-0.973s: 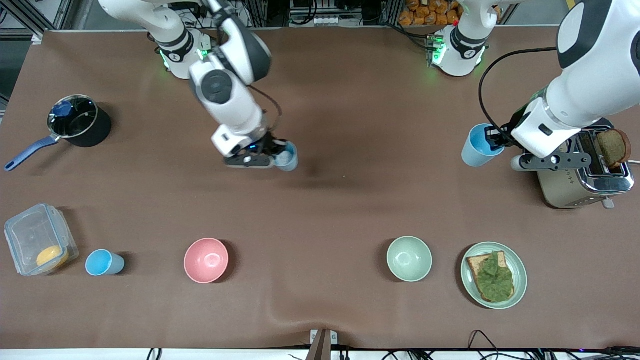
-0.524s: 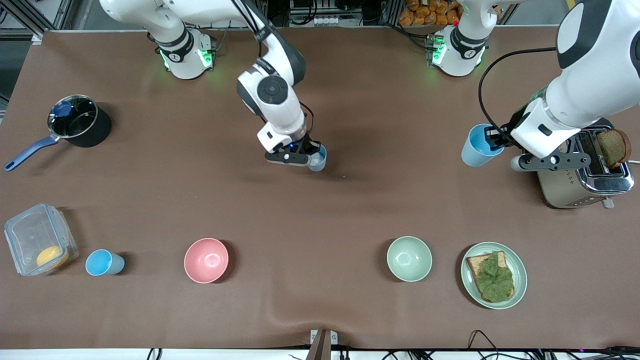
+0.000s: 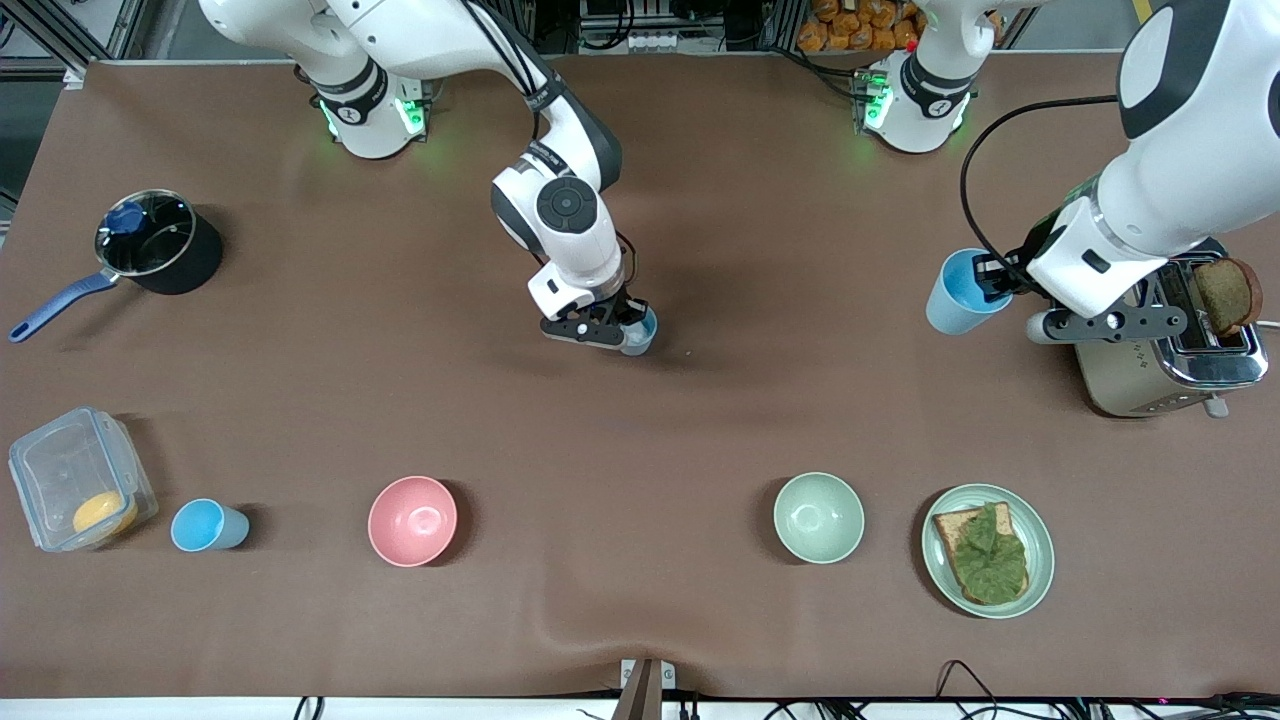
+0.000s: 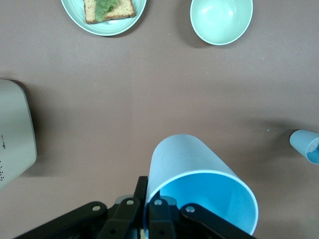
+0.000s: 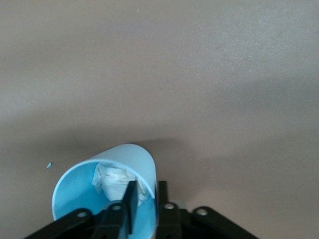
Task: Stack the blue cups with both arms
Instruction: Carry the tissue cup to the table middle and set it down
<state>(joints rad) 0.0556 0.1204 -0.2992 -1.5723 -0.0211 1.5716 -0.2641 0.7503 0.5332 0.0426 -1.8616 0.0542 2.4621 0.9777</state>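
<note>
A pale blue cup (image 3: 641, 331) with a white patch inside (image 5: 117, 181) stands on the brown table near its middle. My right gripper (image 3: 630, 322) (image 5: 146, 188) straddles its rim, one finger inside and one outside, open with a gap to the wall. My left gripper (image 3: 987, 284) (image 4: 146, 185) is shut on the rim of a larger blue cup (image 3: 960, 291) (image 4: 199, 184), held tilted above the table beside the toaster. A third blue cup (image 3: 207, 525) stands upright near the front edge at the right arm's end.
A toaster (image 3: 1165, 345) with a slice of bread stands under the left arm. A pink bowl (image 3: 412, 520), a green bowl (image 3: 818, 517) and a plate (image 3: 1040, 560) with toast line the front. A pot (image 3: 158, 243) and a clear container (image 3: 75, 475) sit at the right arm's end.
My right arm carried its cup toward the left arm's end, came down to the table, and its fingers parted from the cup's wall. The left arm barely moved.
</note>
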